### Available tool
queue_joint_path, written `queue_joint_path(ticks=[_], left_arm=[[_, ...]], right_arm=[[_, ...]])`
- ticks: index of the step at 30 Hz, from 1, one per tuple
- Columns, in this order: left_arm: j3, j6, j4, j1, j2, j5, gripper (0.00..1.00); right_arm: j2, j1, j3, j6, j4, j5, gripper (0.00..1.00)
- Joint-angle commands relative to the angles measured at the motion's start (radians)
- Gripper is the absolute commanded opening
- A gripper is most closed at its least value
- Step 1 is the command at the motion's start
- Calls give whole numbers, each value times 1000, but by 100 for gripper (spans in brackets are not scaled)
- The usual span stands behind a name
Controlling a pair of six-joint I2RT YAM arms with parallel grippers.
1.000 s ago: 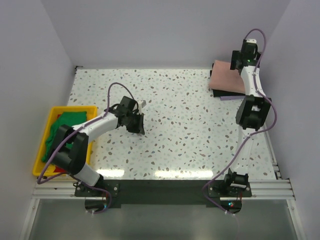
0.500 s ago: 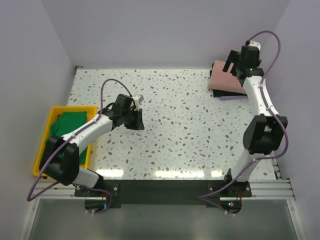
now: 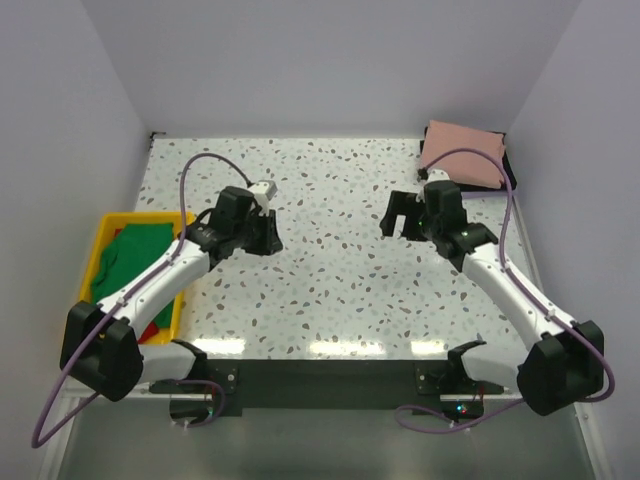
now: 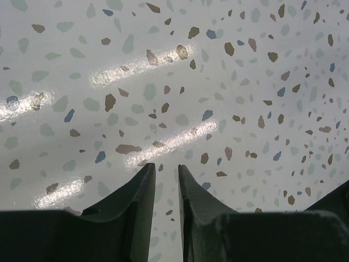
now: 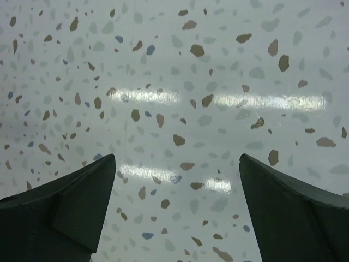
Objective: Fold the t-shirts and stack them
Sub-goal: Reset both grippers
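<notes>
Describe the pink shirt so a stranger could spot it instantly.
Find the far right corner of the speckled table. A folded pink shirt lies flat there, the only pink cloth; the green shirt sits in the yellow bin at left.

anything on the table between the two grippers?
Nothing. The top view shows only bare speckled table between the left gripper and the right gripper.

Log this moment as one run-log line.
left gripper: partly open, empty | right gripper: open, empty | folded pink t-shirt: far-right stack | green t-shirt: in yellow plastic bin
</notes>
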Motion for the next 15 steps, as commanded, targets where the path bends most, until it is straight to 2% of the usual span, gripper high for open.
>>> queue_joint_path(ticks=[1, 7, 15], left_arm=[[-25, -7, 23, 8, -43, -25, 29], [-56, -18, 34, 8, -68, -30, 29], [-62, -17, 40, 8, -98, -35, 29]], right_arm=[[-105, 0, -62, 55, 29, -75, 99], [-209, 0, -100, 23, -45, -44, 99], [-266, 0, -105, 15, -49, -44, 99]])
